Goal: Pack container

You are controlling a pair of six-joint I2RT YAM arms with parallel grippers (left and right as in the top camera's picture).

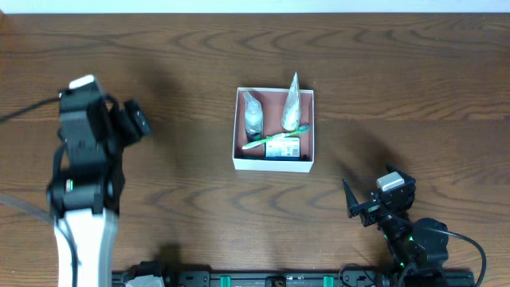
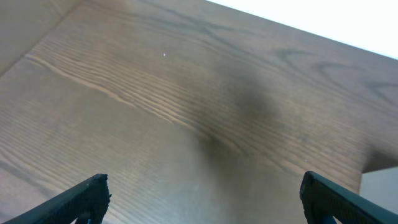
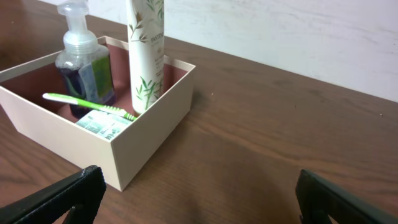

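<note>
White container [image 1: 273, 165] is looking packed; left hand [image 2: 205, 199] and right hand [image 3: 199, 199] are hanging spread, empty, apart from it; reaching in is risking toppling the tall bottle [image 3: 144, 56].

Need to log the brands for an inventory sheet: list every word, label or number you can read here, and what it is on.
No text here can be read for certain.
On the tall white bottle with leaf print: a dark line of print near the top, too blurred to read.
On the green-and-white packet: print too small to read.
On the pump bottle: label blurred, no legible words.
On the container and the toothbrush: no text shows.
</note>
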